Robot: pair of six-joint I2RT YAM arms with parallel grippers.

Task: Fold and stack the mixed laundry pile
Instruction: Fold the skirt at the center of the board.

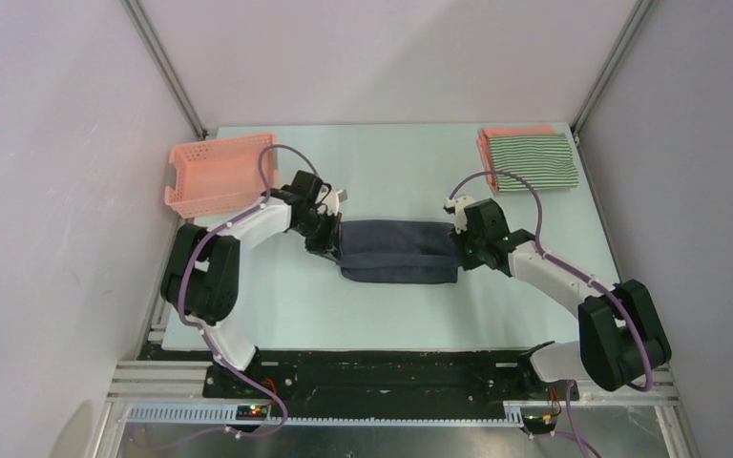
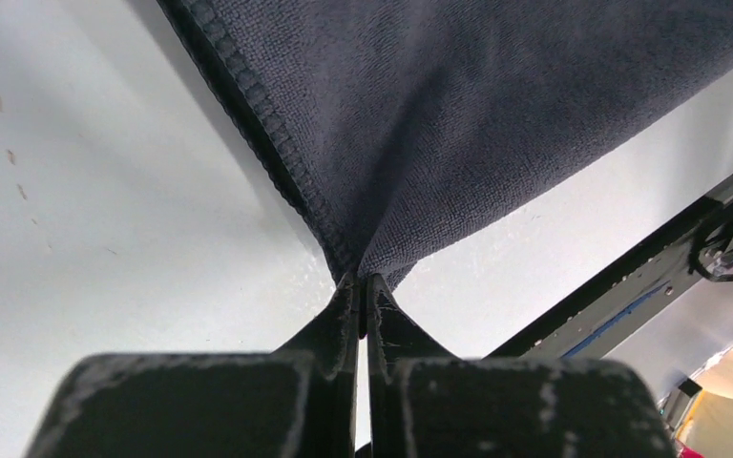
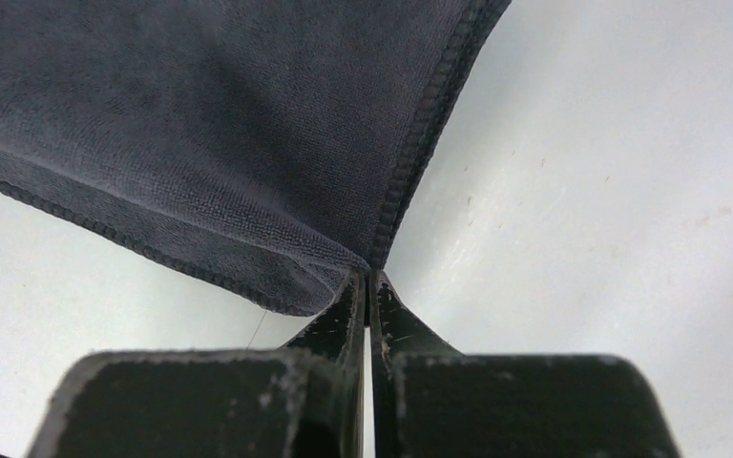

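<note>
A dark navy-grey cloth [image 1: 398, 250] hangs stretched between my two grippers over the middle of the table, its lower edge folded under. My left gripper [image 1: 328, 240] is shut on its left corner; the left wrist view shows the hemmed cloth [image 2: 420, 124] pinched at the fingertips [image 2: 363, 283]. My right gripper [image 1: 458, 250] is shut on the right corner; in the right wrist view the cloth [image 3: 200, 143] is nipped at the tips [image 3: 369, 277]. A folded green-and-white striped garment [image 1: 533, 160] lies on a salmon-pink one [image 1: 515, 133] at the back right.
A pink plastic lattice basket [image 1: 218, 173] stands at the back left of the white table [image 1: 401, 315], close to my left arm. Grey walls with metal posts close in the sides and back. A black rail [image 1: 382, 367] runs along the near edge.
</note>
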